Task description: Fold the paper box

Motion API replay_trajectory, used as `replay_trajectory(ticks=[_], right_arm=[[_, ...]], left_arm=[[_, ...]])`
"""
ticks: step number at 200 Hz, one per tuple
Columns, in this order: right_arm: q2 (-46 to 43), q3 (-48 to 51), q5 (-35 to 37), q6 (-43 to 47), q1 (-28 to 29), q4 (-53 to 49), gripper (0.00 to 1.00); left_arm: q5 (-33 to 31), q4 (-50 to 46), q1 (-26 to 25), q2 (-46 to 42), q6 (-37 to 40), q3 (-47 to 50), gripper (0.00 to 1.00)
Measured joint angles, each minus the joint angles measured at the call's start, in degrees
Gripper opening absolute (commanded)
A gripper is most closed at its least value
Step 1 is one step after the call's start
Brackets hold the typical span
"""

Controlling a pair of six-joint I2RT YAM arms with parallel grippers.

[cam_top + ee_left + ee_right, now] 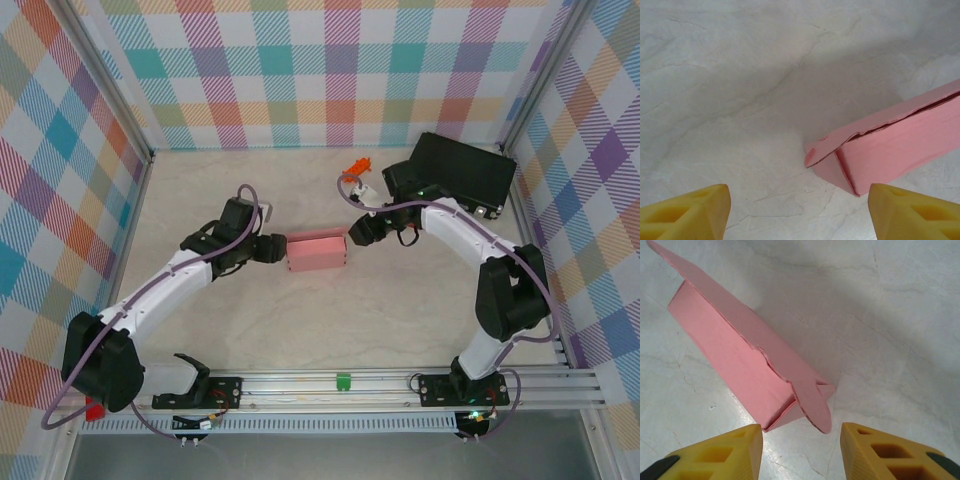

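Checked walls close in a pale, marble-look worktop (pixel 330 320). The pink box (pixel 316 251) lies on its long side near the middle, directly between the left tool (pixel 272 248) and the right tool (pixel 357 232), one at each end. Both tools stand part open with nothing in them. In each wrist view the yellow fingers are spread and the box end lies just ahead of them, apart from them.

The box looks nearly formed, but the lid seam gapes and a rounded flap (pixel 812 405) sticks out loose at the right end. The left end's flap (pixel 817 150) is also untucked.

Risks, as I judge them:
- The card is thin, so pushing from both ends could buckle the long walls.
- A finger catching a flap's edge could crease it outward instead of tucking it in.
- Nothing pins the box, so a one-sided push would slide or spin it.

Count: one box, two loose flaps, two tools, one black case (pixel 455 175), one small orange-red object (pixel 357 170).
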State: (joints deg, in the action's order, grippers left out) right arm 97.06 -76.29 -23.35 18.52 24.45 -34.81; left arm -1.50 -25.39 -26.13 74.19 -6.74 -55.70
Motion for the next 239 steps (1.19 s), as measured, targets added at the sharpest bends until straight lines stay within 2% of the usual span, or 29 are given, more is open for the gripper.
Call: replay_trajectory(ticks=[55,113,165,187,239], right_arm=[[0.94,-1.14,-0.83,-0.44,0.35,-0.37,0.37],[1.16,-2.16,-1.18,-1.14,0.35,-0.68,0.31],[2.03,-2.69,-1.18,-1.16,0.35,-0.94,0.31],[2.56,-2.75,-1.18,-1.16,0.39,-1.31,0.30],[2.67,-2.91,-1.18,-1.31,0.39,-1.75,0.29]], left_arm=[[2.60,2.82,0.59,3.21,-0.09,0.00,0.58],[5.79,3.54,0.79,4.13,-0.13,0.00,0.50],[6.62,3.52,0.79,5.27,-0.13,-0.07,0.44],[6.84,3.50,0.79,5.55,-0.26,-0.17,0.36],[7.06,3.50,0.79,5.92,-0.13,-0.48,0.32]])
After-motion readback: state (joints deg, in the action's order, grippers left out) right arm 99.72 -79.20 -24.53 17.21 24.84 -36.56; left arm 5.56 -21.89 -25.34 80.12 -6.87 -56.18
